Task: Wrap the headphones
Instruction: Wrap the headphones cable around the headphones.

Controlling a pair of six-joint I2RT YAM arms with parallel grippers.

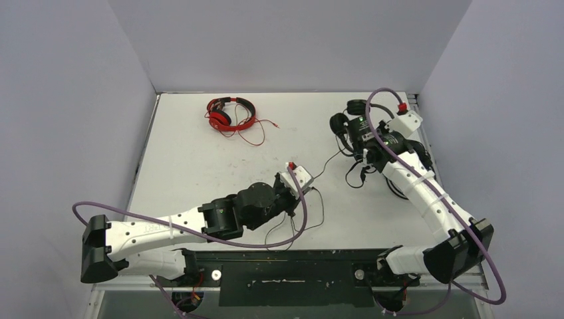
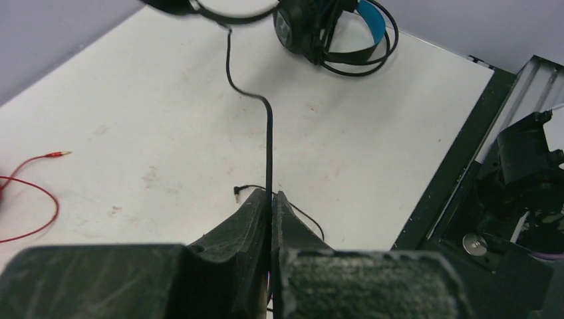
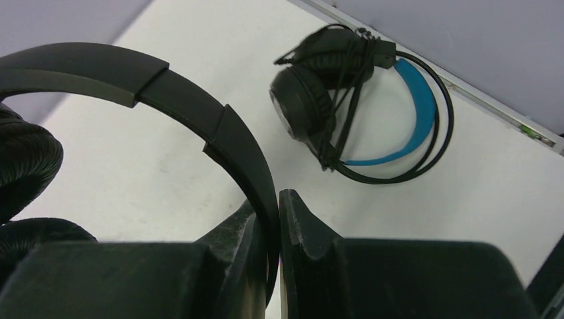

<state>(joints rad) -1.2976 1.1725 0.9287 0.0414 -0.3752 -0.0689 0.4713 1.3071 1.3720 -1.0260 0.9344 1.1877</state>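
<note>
Left tool [image 2: 271, 207] pinches the black cord [image 2: 269, 133] toward the near edge of the desk [image 1: 199, 166]. Right tool [image 3: 277, 212] clamps the black headphones [image 3: 173, 86] by their headband near the far right corner, probably anchoring them so the cord can be wound.

Left arm [image 1: 166, 229] is raised, reaching toward the near middle, with the left gripper [image 2: 271, 199] pinched tight on a thin black cable [image 2: 269, 133]. Right arm [image 1: 419, 186] stretches to the far right, and the right gripper [image 3: 277, 199] is clamped on the black headphones [image 3: 166, 86] by the headband.
</note>
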